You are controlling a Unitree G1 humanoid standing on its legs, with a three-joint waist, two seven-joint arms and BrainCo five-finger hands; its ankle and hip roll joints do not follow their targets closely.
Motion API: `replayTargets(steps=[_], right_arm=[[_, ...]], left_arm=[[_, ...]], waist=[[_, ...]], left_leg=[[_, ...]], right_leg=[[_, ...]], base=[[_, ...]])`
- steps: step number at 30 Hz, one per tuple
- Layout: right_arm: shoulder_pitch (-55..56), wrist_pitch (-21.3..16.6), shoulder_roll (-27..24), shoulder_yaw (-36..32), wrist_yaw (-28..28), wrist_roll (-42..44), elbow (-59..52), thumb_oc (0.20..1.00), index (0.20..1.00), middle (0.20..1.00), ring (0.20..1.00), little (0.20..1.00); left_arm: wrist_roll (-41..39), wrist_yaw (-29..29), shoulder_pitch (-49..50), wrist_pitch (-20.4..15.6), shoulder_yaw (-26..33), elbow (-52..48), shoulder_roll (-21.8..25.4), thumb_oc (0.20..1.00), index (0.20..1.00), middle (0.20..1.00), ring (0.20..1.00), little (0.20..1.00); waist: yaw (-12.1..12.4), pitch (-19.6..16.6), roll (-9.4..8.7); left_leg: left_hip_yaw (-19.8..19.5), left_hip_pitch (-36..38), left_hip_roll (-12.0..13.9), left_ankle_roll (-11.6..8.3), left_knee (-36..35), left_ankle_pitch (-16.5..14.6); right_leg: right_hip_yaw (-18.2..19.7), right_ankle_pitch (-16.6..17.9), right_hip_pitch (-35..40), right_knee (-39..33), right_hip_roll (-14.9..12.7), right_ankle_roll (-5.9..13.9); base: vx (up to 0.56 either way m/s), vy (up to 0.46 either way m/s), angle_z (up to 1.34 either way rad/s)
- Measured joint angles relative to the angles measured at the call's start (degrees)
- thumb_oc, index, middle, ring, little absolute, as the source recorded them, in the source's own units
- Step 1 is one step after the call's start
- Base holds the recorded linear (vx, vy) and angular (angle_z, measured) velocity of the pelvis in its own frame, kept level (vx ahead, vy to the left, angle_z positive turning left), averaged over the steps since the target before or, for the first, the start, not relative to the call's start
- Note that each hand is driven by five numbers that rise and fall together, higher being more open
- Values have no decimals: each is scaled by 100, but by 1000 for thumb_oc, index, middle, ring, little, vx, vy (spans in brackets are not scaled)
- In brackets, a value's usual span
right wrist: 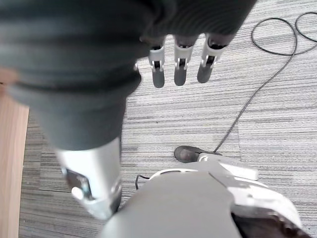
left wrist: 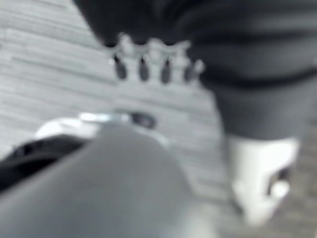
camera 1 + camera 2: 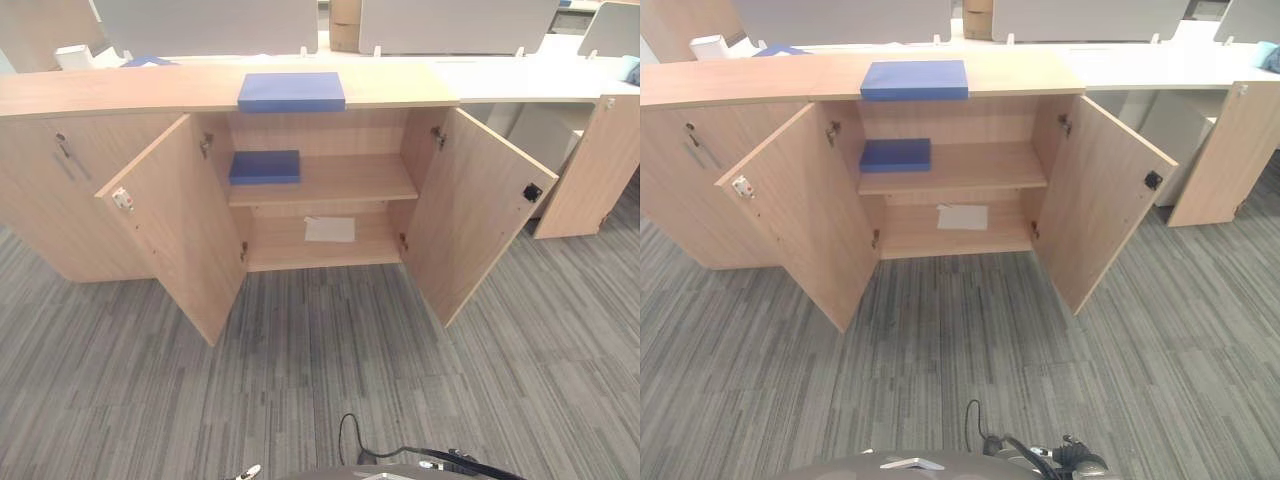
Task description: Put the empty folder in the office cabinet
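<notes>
Grey striped carpet [image 3: 320, 380] fronts a wooden office cabinet [image 3: 330, 180] with both doors swung wide. One blue folder [image 3: 291, 91] lies flat on the cabinet's top; a second blue folder [image 3: 265, 166] rests on the middle shelf, left side. Left robot hand [image 2: 153, 62] and right robot hand [image 1: 181, 62] hang over the carpet with relaxed fingers, holding nothing, well apart from both folders.

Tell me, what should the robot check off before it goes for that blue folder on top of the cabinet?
1. Cabinet doors open: ok, left door and right door swung wide.
2. Blue folder reachable on the cabinet top: ok, lying flat, nothing on it.
3. Shelf space: ok, upper shelf bare beside a second blue folder.
4. Lower shelf: a white sheet lies there.
5. Hands free: ok, left hand and right hand hang with relaxed fingers over the carpet.
6. Folder empty: cannot tell.
</notes>
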Motion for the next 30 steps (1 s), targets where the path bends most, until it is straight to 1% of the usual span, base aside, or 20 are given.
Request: replayTargets(steps=[7, 17, 30], right_arm=[[-27, 100, -13, -4, 94, 0, 0, 1000, 1000, 1000, 1000, 1000], [-44, 112, -13, 4, 249, 0, 2, 1000, 1000, 1000, 1000, 1000], [-70, 128, -13, 4, 248, 0, 2, 1000, 1000, 1000, 1000, 1000]], left_arm=[[34, -10, -7, 27, -22, -4, 1, 1000, 1000, 1000, 1000, 1000], [85, 31, -7, 53, -25, -2, 0, 1000, 1000, 1000, 1000, 1000], [87, 45, -4, 52, -37, -1, -3, 1000, 1000, 1000, 1000, 1000]], waist=[[10, 3, 5], [14, 4, 12], [10, 12, 22]], left_leg=[[-49, -7, 0, 1, 0, 1], [-99, 6, 2, 21, 0, 30], [-91, 9, 2, 11, 0, 24]], right_leg=[[-47, -4, 10, 0, -4, -5], [-98, -14, 44, 0, -7, -16], [-94, -15, 45, 0, -6, -15]], base=[[2, -2, 1], [8, -2, 2], [0, 0, 0]])
